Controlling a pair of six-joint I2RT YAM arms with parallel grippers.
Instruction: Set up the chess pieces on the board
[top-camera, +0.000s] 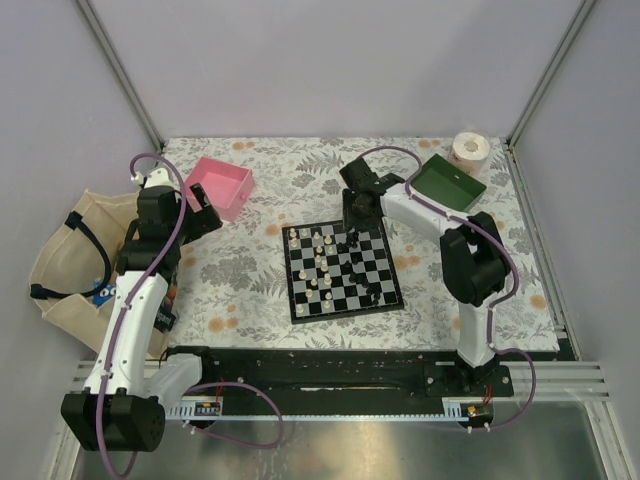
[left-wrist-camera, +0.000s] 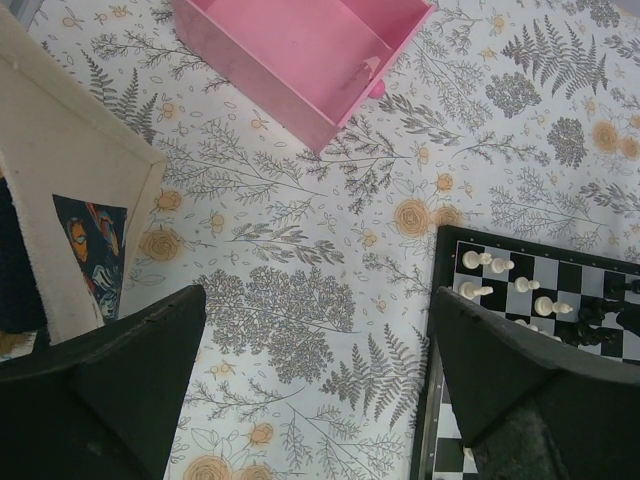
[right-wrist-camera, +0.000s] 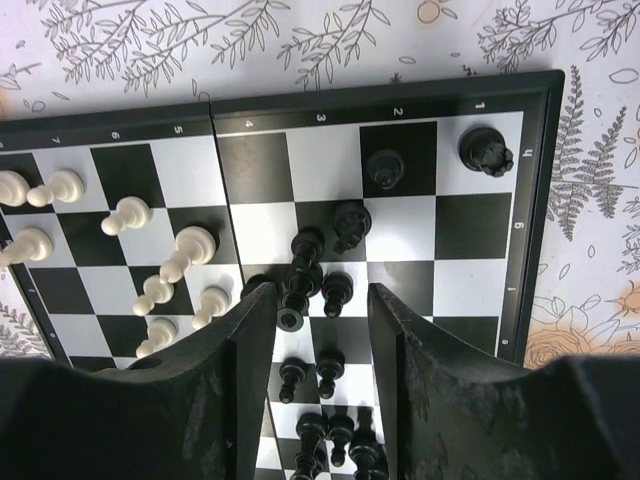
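The board lies mid-table with cream-white chess pieces on its left half and black chess pieces on its right. My right gripper hovers over the board's far edge. In the right wrist view it is open, its fingers straddling a cluster of black pieces without pinching any; one black piece lies tipped beside the left finger. White pieces stand left of it. My left gripper is open over the flowered cloth, left of the board, holding nothing.
A pink tray sits at the back left, a green tray and a tape roll at the back right. A cream cloth bag lies off the table's left edge, close to my left arm.
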